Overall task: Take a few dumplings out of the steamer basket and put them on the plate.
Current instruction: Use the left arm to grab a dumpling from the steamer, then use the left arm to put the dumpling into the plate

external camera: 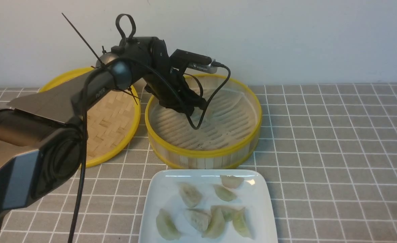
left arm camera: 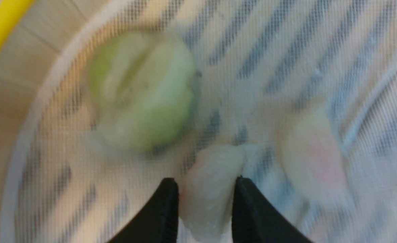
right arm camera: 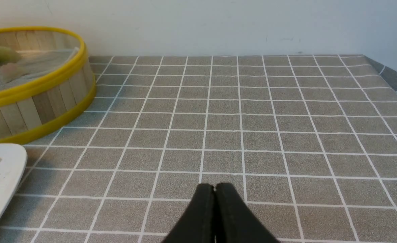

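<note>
Bamboo makes up the basket (external camera: 203, 153), which sits by the far edge of the table (external camera: 336, 141), about midway along it. Its lid (external camera: 112, 118) lies flat beside it, toward the far left corner, so the arm can reach in from above. The left gripper (left arm camera: 205, 182) is down inside the basket, and its two black fingers squeeze a white dumpling (left arm camera: 215, 162) from both sides. I think the pinch goes across the thin way so the soft skin will not slip. I cannot tell if the dumpling is lifted off the liner (left arm camera: 286, 50). A green dumpling (left arm camera: 141, 91) lies close by, next to the basket wall. A pink dumpling (left arm camera: 314, 155) lies just on the other side of the fingers. The plate (external camera: 158, 199) waits at the near edge, right in front of the basket, so the trip is short. Several dumplings (external camera: 190, 194) lie on it, so much of the job looks done. The right gripper (right arm camera: 214, 189) is closed tight with nothing in it. It hangs low over the bare right side of the table, out of the way.
</note>
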